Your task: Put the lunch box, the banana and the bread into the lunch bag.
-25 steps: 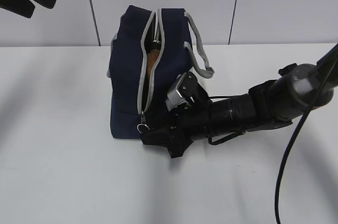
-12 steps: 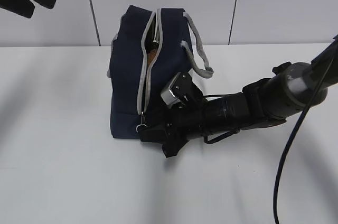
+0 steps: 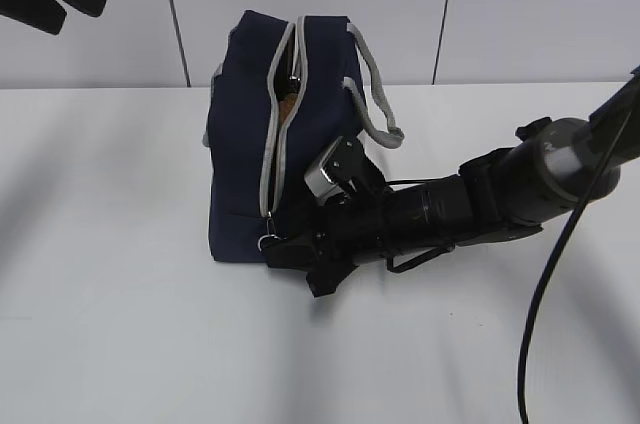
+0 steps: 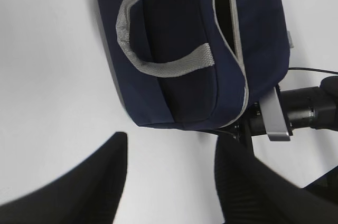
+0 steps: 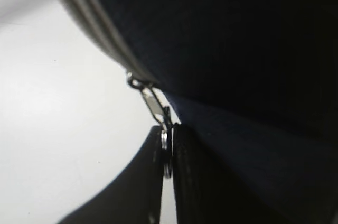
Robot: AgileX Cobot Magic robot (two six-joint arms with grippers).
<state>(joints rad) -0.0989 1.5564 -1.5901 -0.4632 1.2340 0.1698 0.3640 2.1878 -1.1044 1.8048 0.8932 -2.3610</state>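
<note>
Where the white table (image 3: pixel 120 344) meets the panelled wall, the lunch bag (image 3: pixel 245 144) stands left of centre in the exterior frame: navy fabric, a grey zipper (image 3: pixel 272 139) running down its face, grey webbing handles (image 3: pixel 375 94) drooping to the right. Through the gaping top of the zipper a sliver of golden-brown bread (image 3: pixel 288 102) shows. The right gripper (image 3: pixel 285 249) lies low at the bag's bottom corner. Only the right wrist view, in its lower middle, shows the detail: the fingertips (image 5: pixel 182 182) are pinched tight on the metal ring pull (image 5: pixel 166 152). The left wrist view shows the left gripper (image 4: pixel 169 182), its dark fingers spread apart and empty along the bottom edge, above the table near the bag.
</note>
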